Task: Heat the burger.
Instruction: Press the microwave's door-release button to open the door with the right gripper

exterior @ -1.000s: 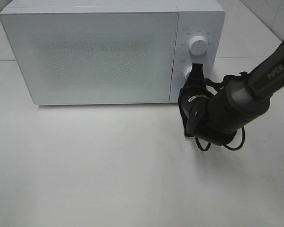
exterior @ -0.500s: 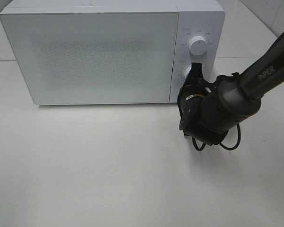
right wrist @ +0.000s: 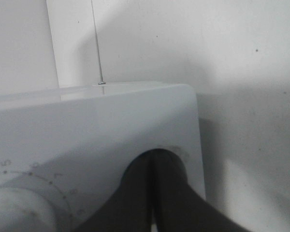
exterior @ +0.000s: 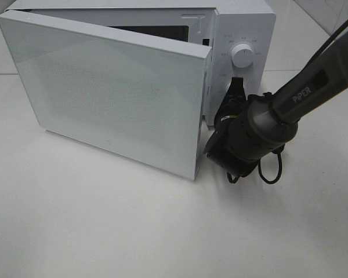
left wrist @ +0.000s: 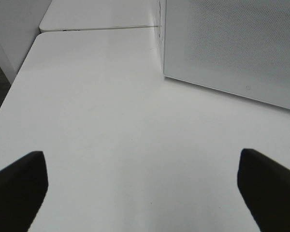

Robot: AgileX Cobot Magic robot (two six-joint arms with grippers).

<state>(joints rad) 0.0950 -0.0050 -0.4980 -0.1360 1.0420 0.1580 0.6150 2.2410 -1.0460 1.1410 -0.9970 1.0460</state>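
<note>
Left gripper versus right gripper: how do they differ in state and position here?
The left gripper stands wide open; the right gripper is shut. The left gripper faces bare table beside the microwave door; the right gripper's tips are at the microwave's control panel, near the dial. Both have dark fingers and hold nothing.

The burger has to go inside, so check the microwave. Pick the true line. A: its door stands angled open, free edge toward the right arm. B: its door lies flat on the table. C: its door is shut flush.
A: the door stands angled out from the microwave, its free edge near the shut right gripper, with the dark inside showing above it.
</note>
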